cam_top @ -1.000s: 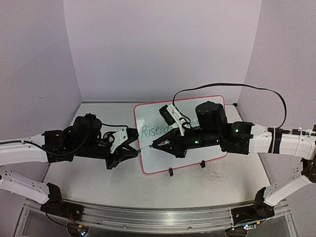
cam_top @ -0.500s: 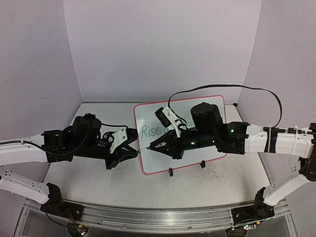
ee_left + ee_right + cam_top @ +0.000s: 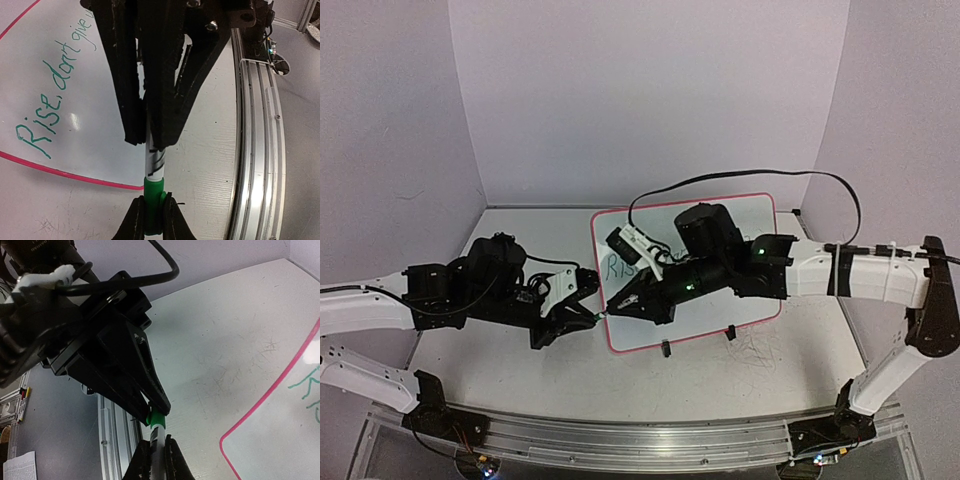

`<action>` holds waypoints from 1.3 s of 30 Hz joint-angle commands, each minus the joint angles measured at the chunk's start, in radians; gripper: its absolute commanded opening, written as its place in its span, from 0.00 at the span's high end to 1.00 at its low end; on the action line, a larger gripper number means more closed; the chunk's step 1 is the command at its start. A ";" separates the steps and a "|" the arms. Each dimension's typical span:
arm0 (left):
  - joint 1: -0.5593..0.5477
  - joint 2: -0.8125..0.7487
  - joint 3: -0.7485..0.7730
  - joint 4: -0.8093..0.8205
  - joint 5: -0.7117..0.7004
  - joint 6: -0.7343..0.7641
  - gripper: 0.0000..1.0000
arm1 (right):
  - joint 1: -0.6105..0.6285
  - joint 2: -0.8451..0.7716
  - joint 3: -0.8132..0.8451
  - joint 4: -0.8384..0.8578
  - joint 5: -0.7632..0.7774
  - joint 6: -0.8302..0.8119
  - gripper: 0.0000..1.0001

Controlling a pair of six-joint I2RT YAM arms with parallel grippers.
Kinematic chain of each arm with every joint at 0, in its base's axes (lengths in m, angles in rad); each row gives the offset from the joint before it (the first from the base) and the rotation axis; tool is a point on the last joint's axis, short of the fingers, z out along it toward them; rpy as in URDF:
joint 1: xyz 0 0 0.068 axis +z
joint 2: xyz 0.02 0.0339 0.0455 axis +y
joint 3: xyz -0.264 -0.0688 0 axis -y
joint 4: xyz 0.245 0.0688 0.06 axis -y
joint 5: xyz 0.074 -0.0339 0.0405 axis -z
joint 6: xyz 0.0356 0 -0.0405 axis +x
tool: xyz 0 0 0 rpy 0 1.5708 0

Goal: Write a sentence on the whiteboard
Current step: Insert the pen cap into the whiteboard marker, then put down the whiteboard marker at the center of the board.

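The whiteboard (image 3: 700, 325) lies flat and slightly askew, a large glossy white rectangle with rounded corners and a thin pink-red frame. Two small black feet (image 3: 666, 348) clip its near edge. Green writing (image 3: 50, 97) reading "Rise, don't give u", the rest hidden, starts close to its left edge. The right claw (image 3: 610, 312) hangs at the board's near-left edge, and the board spreads rightward and beyond it. The left claw (image 3: 590, 318) sits just off that same edge.
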 commanded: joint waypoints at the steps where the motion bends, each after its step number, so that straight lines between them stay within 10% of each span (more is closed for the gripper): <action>1: -0.020 -0.016 0.072 0.084 0.015 0.015 1.00 | 0.011 0.099 0.102 -0.067 -0.155 -0.051 1.00; 32: -0.053 -0.055 0.031 0.144 -0.117 0.017 0.99 | 0.081 0.287 0.165 0.120 -0.025 0.431 1.00; 39: -0.053 -0.187 0.059 0.004 -0.122 -0.149 0.40 | 0.080 0.149 -0.103 0.405 0.143 0.263 1.00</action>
